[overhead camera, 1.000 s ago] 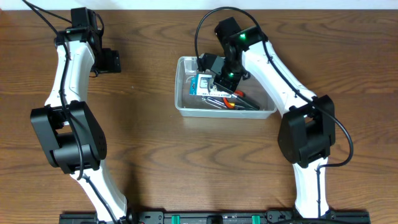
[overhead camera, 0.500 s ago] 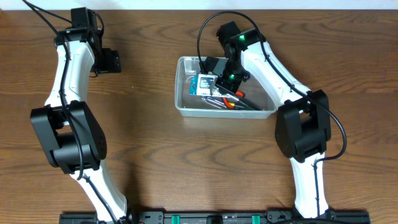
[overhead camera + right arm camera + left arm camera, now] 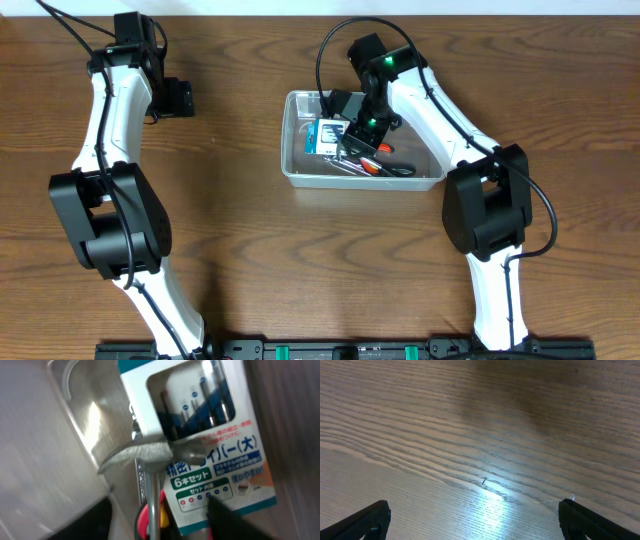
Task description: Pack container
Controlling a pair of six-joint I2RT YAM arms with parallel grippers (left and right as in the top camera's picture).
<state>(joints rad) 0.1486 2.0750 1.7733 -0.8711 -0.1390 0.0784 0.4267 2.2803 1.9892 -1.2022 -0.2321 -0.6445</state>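
Two end effectors, one job: my right end effector (image 3: 360, 138) hangs low inside the clear, colourless rectangular plastic container (image 3: 292, 160) at the middle of the wooden bench (image 3: 250, 250). Its jaws stand apart over the blue-and-white cardboard screwdriver box (image 3: 327, 135) and the red-handled metal hand tools (image 3: 372, 166), gripping nothing that I can see. My left end effector (image 3: 181, 98) is spread wide and empty, well off to the left. I judge this the set-down step, so next I should lift straight up past the rim without snagging the tools.
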